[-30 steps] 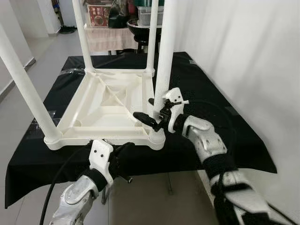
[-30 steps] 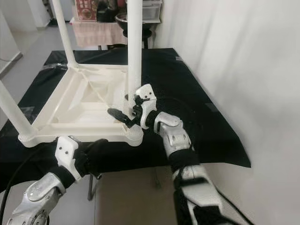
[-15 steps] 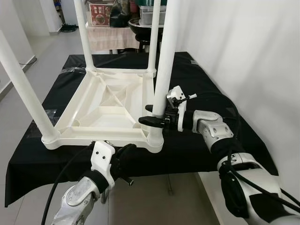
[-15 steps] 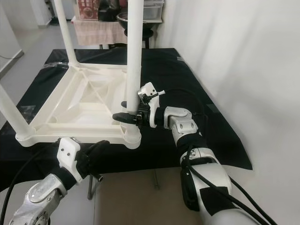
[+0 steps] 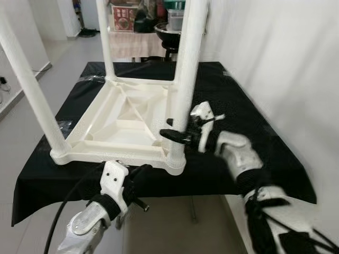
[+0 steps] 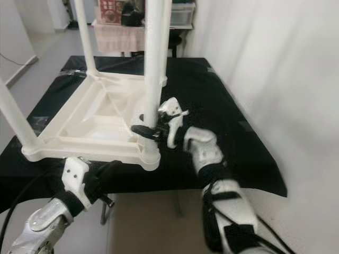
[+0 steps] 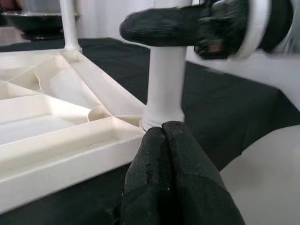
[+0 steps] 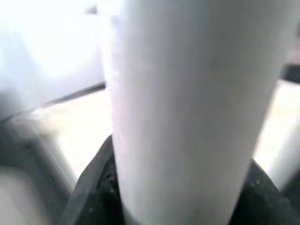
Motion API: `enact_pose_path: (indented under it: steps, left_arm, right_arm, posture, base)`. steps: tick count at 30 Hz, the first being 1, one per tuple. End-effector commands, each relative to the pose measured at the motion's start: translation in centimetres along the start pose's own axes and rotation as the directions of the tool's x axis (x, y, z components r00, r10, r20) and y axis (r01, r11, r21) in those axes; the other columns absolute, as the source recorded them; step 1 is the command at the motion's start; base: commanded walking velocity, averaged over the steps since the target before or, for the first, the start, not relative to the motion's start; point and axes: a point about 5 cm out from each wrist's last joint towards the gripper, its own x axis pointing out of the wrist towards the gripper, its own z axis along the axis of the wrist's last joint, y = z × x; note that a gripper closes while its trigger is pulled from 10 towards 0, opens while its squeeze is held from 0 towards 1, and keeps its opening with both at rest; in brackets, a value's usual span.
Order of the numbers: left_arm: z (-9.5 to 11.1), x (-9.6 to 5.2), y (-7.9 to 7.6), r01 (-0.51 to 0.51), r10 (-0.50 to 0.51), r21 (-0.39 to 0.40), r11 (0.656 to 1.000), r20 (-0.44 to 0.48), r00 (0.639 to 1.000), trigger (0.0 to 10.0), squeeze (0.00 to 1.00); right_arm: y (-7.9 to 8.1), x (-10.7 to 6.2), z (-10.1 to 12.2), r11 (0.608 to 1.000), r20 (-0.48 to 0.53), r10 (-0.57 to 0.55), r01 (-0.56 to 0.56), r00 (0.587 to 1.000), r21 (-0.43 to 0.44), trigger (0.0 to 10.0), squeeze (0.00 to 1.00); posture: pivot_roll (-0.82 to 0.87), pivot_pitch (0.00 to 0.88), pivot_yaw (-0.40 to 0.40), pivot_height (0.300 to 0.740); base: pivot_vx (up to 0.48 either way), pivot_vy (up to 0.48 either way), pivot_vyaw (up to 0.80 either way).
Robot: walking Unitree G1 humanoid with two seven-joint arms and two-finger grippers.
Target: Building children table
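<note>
A white plastic children's table [image 5: 122,124] lies upside down on a black-covered table [image 5: 254,132], its legs pointing up. My right gripper [image 5: 177,135] is shut around the near right leg [image 5: 185,69], just above its corner socket [image 5: 174,159]. In the right wrist view that leg [image 8: 183,103] stands between the black fingers [image 8: 96,187]. My left gripper [image 5: 142,172] hangs below the front edge, shut and empty. In the left wrist view its fingertips [image 7: 164,136] point at the same corner.
A pale wall [image 5: 280,63] runs close along the right side. Behind the black table stands another table with a pinkish cloth [image 5: 137,45], boxes and a dark bowl [image 5: 167,29]. Grey floor [image 5: 32,111] lies to the left.
The right wrist has turned and the forearm shifted while the gripper stayed on the near right leg. The left gripper has held its place. The head view has shifted slightly.
</note>
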Motion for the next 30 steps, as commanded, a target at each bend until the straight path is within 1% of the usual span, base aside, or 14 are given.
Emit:
enact_pose_path:
  steps: [1,4,9,10,12,13,15,19,20,21,22,23,24,30]
  left_arm:
    - [0.1,0.0,0.3,0.004,-0.004,0.004,1.0,-0.006,1.0,10.0,0.0]
    - [0.0,0.2,0.5,0.004,-0.004,0.002,1.0,-0.005,1.0,10.0,0.0]
    - [-0.1,0.6,0.6,0.008,-0.008,-0.001,1.0,-0.001,1.0,10.0,0.0]
    - [-0.1,0.7,0.6,-0.006,0.006,0.001,1.0,0.004,1.0,10.0,0.0]
    - [0.0,0.7,0.7,-0.023,0.023,0.004,1.0,0.009,1.0,10.0,0.0]
    - [-0.1,0.7,0.7,-0.027,0.027,0.004,1.0,0.01,1.0,10.0,0.0]
    - [-0.1,0.8,0.7,-0.026,0.026,0.004,1.0,0.009,1.0,10.0,0.0]
    - [-0.1,0.9,0.6,-0.014,0.014,0.005,1.0,0.006,1.0,10.0,0.0]
    - [-0.1,0.9,0.6,-0.014,0.014,0.005,1.0,0.006,1.0,10.0,0.0]
    - [-0.1,0.9,0.6,-0.011,0.011,0.005,1.0,0.005,1.0,10.0,0.0]
    - [-0.1,0.9,0.6,-0.009,0.009,0.005,1.0,0.005,1.0,10.0,0.0]
    - [-0.1,0.9,0.6,-0.009,0.009,0.005,1.0,0.005,1.0,10.0,0.0]
    - [-0.1,0.9,0.5,-0.008,0.008,0.005,1.0,0.006,1.0,10.0,0.0]
    - [-0.1,0.6,0.4,-0.009,0.009,0.006,1.0,0.005,1.0,10.0,0.0]
  right_arm:
    - [1.3,-1.3,-2.6,0.98,-0.121,-0.198,0.199,0.973,-0.002,0.0,0.0]
    - [2.9,-1.1,-2.5,0.987,-0.101,-0.162,0.162,0.982,-0.008,0.0,0.0]
    - [2.6,0.1,-2.5,0.989,-0.101,-0.146,0.145,0.984,-0.015,0.0,0.0]
    - [2.6,0.5,-2.4,0.991,-0.108,-0.137,0.136,0.985,-0.012,7.1,0.0]
    - [2.8,0.6,-2.2,0.99,-0.118,-0.142,0.142,0.983,-0.01,7.1,0.0]
    - [2.9,0.7,-1.9,0.994,-0.103,-0.103,0.105,0.989,0.016,10.0,0.0]
    - [3.2,0.7,-0.7,0.998,-0.074,-0.051,0.054,0.996,0.037,10.0,1.0]
    - [2.5,1.2,2.2,0.973,0.043,0.201,-0.204,0.979,0.106,10.0,1.0]
    - [2.5,1.2,2.2,0.973,0.043,0.201,-0.204,0.979,0.106,10.0,1.0]
    - [2.1,1.1,3.0,0.946,0.067,0.308,-0.313,0.949,0.079,10.0,1.0]
    - [1.8,1.1,3.4,0.925,0.073,0.371,-0.375,0.926,0.053,10.0,0.74]
    - [1.8,1.1,3.4,0.925,0.073,0.371,-0.375,0.926,0.053,10.0,0.74]
    - [1.1,0.9,3.8,0.873,0.039,0.488,-0.488,0.872,-0.023,10.0,0.0]
    - [-0.1,0.7,3.7,0.774,-0.093,0.628,-0.632,0.773,-0.028,10.0,0.0]
  posture:
    - [0.0,0.0,-0.029,0.74]
    - [-0.01,0.0,-0.025,0.74]
    - [0.0,0.0,-0.048,0.74]
    - [0.0,0.0,-0.051,0.74]
    - [0.0,0.0,-0.052,0.74]
    - [0.01,0.0,-0.053,0.74]
    - [0.01,0.0,-0.056,0.74]
    - [0.01,0.0,-0.057,0.74]
    - [0.01,0.0,-0.057,0.74]
    - [0.01,0.0,-0.056,0.74]
    - [0.01,0.0,-0.056,0.74]
    - [0.01,0.0,-0.056,0.74]
    - [0.02,0.0,-0.058,0.74]
    - [0.03,0.0,-0.056,0.74]
  base:
    - [0.0,0.0,0.0]
    - [0.0,0.0,0.0]
    - [0.0,0.0,0.0]
    - [0.0,0.0,0.0]
    - [0.0,0.0,0.0]
    - [0.0,0.0,0.0]
    - [0.0,0.0,0.0]
    - [0.0,0.0,0.0]
    - [0.0,0.0,0.0]
    - [0.0,0.0,0.0]
    - [0.0,0.0,0.0]
    - [0.0,0.0,0.0]
    - [0.0,0.0,0.0]
    - [0.0,0.0,0.0]
